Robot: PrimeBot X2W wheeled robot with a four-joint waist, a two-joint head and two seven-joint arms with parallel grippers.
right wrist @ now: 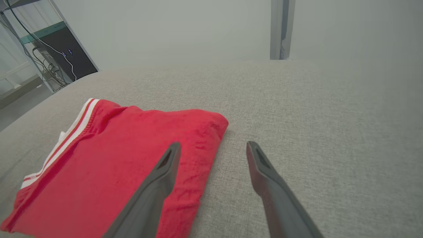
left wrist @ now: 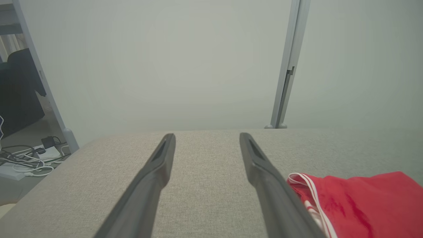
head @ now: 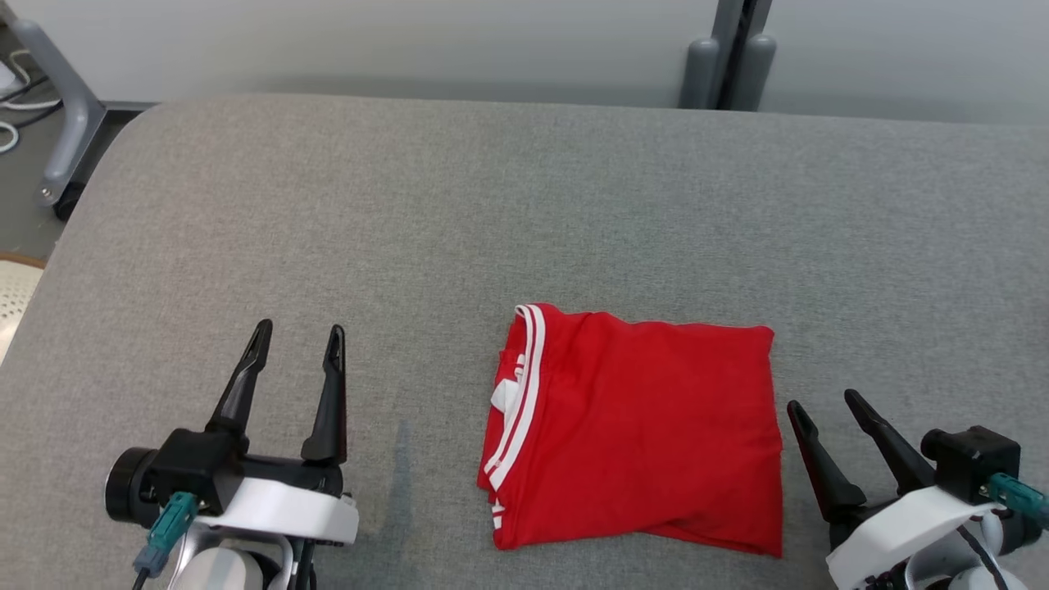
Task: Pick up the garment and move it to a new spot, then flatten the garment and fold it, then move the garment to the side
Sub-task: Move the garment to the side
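our head camera looks forward and steeply down from above onto the grey tabletop (head: 492, 205), with the wall (head: 410, 41) at the top edge. our left wrist camera sits low, just behind the left end effector (left wrist: 207, 135), looking along it across the surface to the wall. our right wrist camera sits low behind the right end effector (right wrist: 213, 143), tilted down more. all three share the folded red garment (head: 647, 426), the tabletop's far edge and the grey post (head: 705, 70) behind it.
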